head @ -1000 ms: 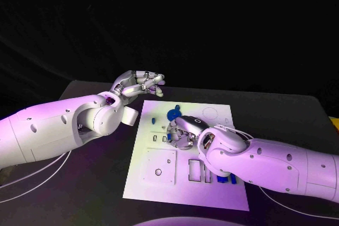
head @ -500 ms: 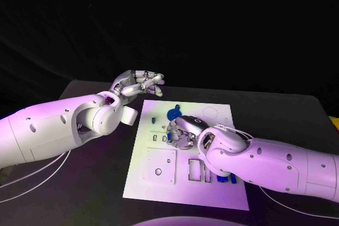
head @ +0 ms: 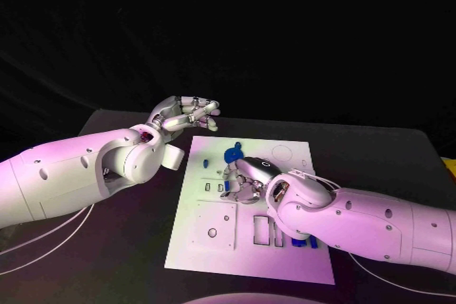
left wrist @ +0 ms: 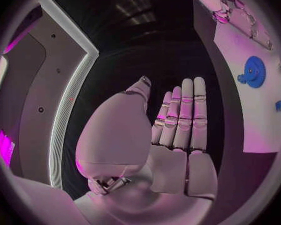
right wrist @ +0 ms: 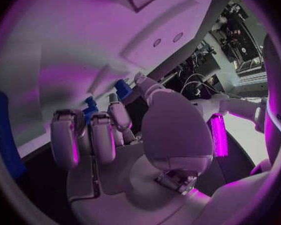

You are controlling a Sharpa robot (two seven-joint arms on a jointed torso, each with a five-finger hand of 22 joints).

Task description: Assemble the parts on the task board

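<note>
The task board [head: 249, 251] is laid flat in the middle of the black table [head: 380, 146]. The right hand [head: 245, 180] is lowered onto the board's centre, fingers curled around a small blue part [right wrist: 91, 106]. The left hand [head: 185, 113] is held above the table beyond the board's far left corner, released and holding nothing. A blue gear [head: 234, 153] is seen on the board just beyond the right hand.

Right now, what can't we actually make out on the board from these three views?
- Head view: the right hand covers the middle of the task board; contact under its fingers is hidden.
- Head view: the right forearm overlaps the blue parts by the slots, leaving them partly seen.
- Right wrist view: a small blue part sits by the fingers; gripped or only touched, unclear.
- Left wrist view: the blue gear is near the rim; seating unreadable.
</note>
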